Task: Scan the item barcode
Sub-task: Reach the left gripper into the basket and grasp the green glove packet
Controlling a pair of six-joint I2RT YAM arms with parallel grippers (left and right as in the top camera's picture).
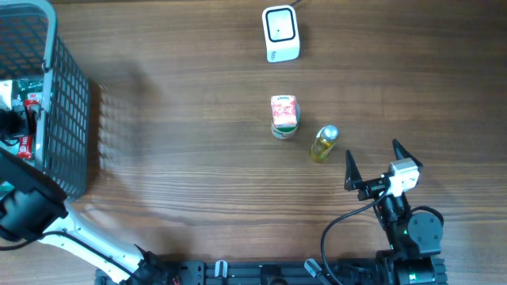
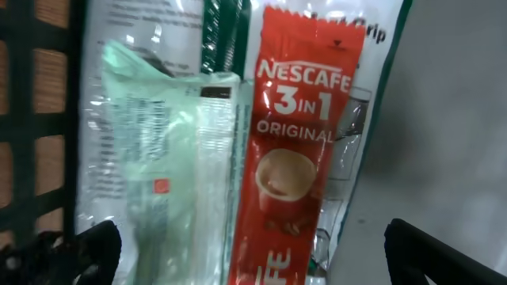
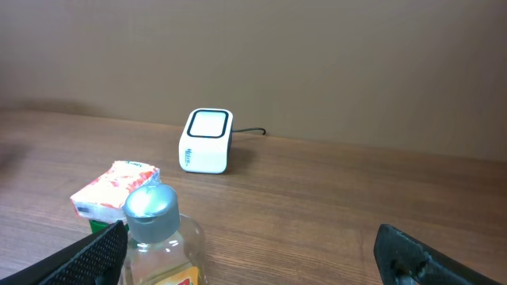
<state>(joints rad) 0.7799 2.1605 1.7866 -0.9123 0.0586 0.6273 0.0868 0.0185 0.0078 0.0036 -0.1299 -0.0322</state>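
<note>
Nescafe sachet (image 2: pixel 293 158) is lying among other packets in the basket (image 1: pixel 71 103). The left gripper (image 2: pixel 257 253) is hovering directly over it, jaws wide, holding nothing. Judged step: reaching for the pick. The next move is calling for closing on the sachet and carrying it to the scanner (image 1: pixel 280 33). The right gripper (image 1: pixel 372 150) is idling wide beside the bottle (image 1: pixel 323 144) and carton (image 1: pixel 283 115) on the wooden table (image 1: pixel 174 158).
</note>
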